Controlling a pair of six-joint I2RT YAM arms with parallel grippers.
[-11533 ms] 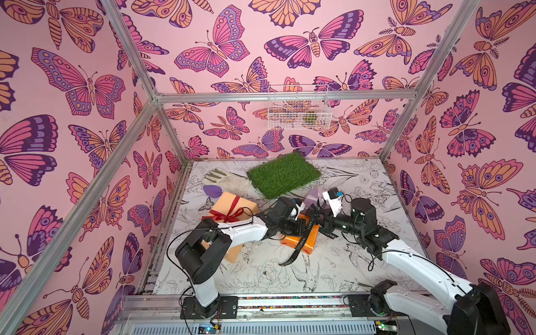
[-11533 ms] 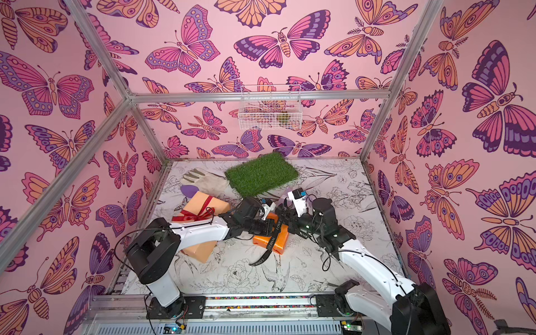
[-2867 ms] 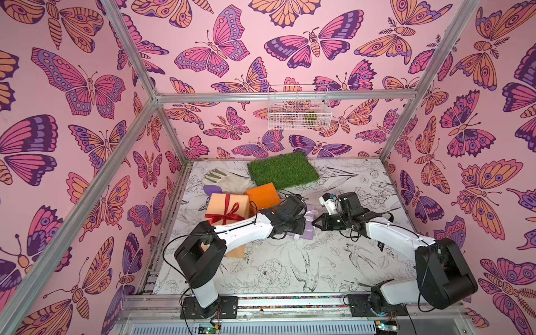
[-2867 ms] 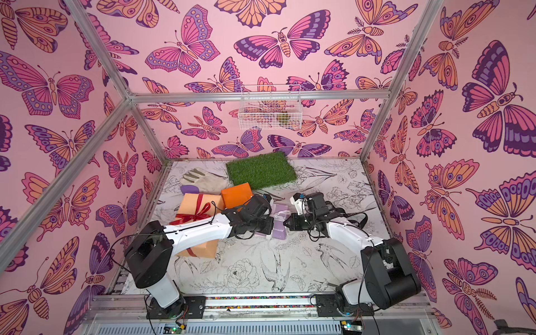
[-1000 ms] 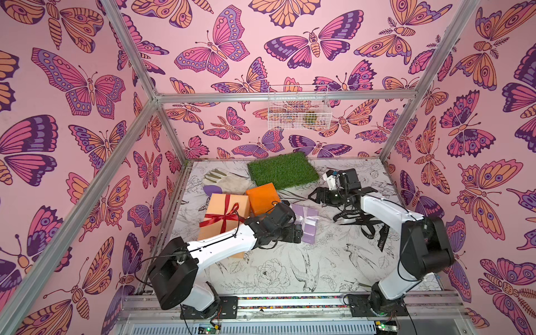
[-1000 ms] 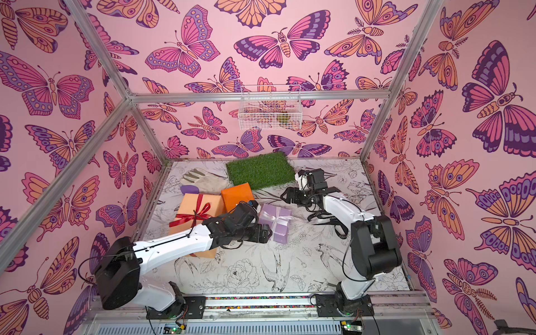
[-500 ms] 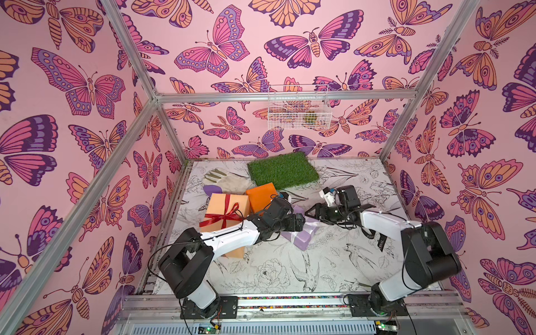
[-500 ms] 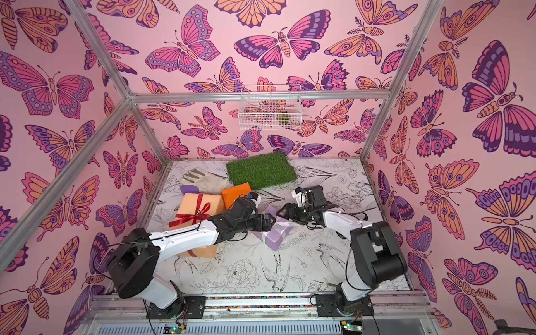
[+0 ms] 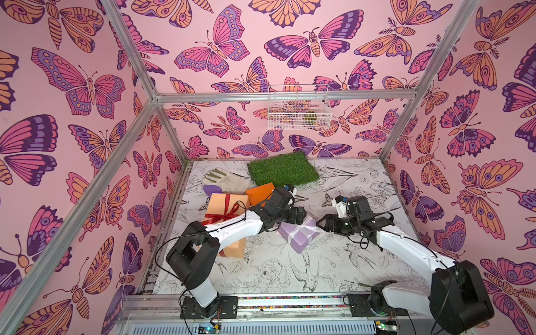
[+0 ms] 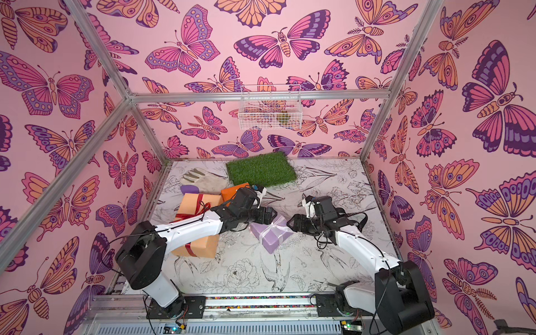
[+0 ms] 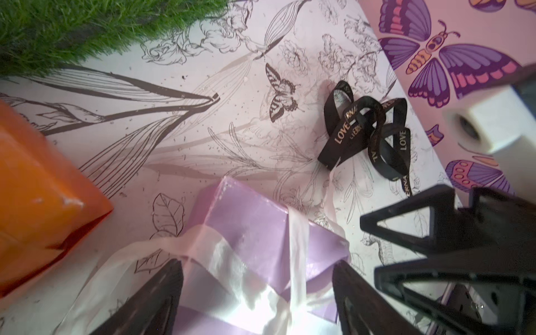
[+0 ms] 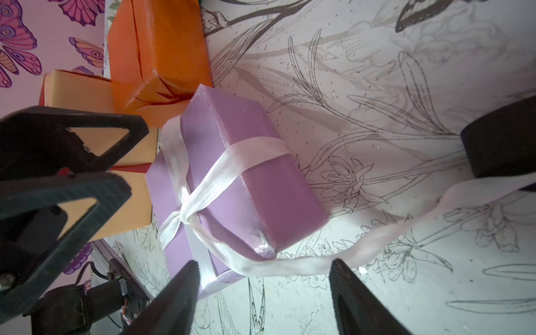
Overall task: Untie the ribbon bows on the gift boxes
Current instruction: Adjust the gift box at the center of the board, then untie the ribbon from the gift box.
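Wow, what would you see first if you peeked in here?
The giant pink, purple and orange butterflies covering every wall. Then, mid-table, the left gripper and right gripper, both open, flank a lilac box with a trailing white ribbon. A red bow shines on the peach box near the left wall.

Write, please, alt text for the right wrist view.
A lilac paper-wrapped box lies bound by a pale satin ribbon, one loose tail trailing across the flower-printed tabletop. The open right gripper frames it; an orange wrapped box sits behind.
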